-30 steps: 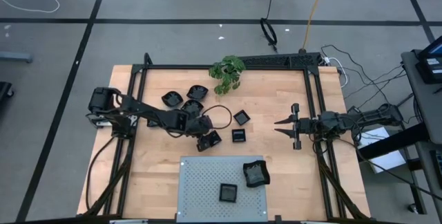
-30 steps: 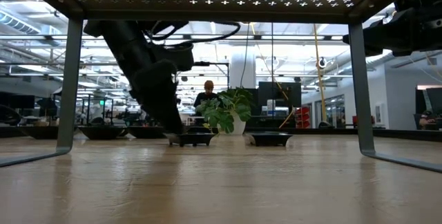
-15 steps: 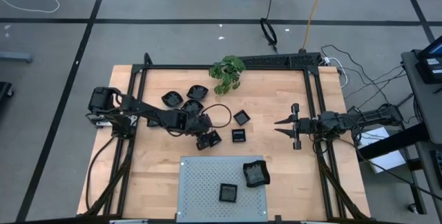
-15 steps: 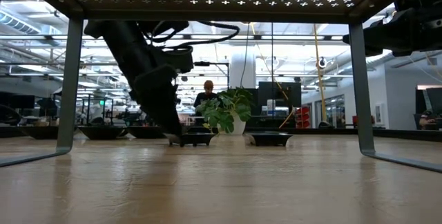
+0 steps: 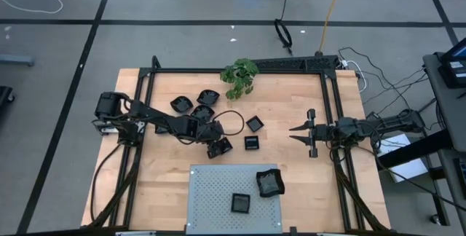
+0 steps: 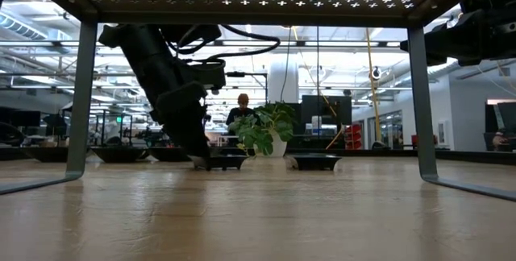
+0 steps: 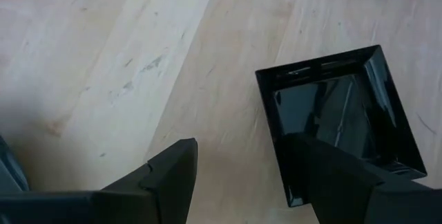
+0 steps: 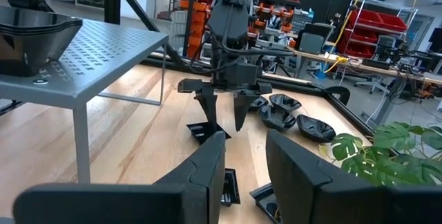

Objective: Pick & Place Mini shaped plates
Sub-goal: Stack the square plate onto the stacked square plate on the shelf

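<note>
Several small glossy black plates lie on the wooden table. My left gripper (image 5: 217,146) (image 7: 242,144) is open and slants down over one square plate (image 5: 225,147) (image 7: 338,106) at the table's middle. One finger (image 7: 331,175) stands over the dish's inside, the other (image 7: 169,179) over bare wood beside it, so the plate's rim (image 7: 273,127) lies between them. The plate rests flat on the table (image 6: 224,163). My right gripper (image 5: 298,129) (image 8: 245,155) hovers level at the right, open, with nothing between its fingers. My left gripper straddles one side rim (image 7: 273,127) of the square plate, coming from above on a slant from the table's left. I cannot tell whether either finger touches the plate. The plate lies flat on the wood.
Three plates (image 5: 194,104) cluster at the far left, and two square ones (image 5: 253,133) lie at centre. A grey perforated raised panel (image 5: 215,189) at the near edge carries two plates (image 5: 269,183). A green plant (image 5: 240,77) stands at the far edge. Black frame rails (image 5: 331,112) border the table.
</note>
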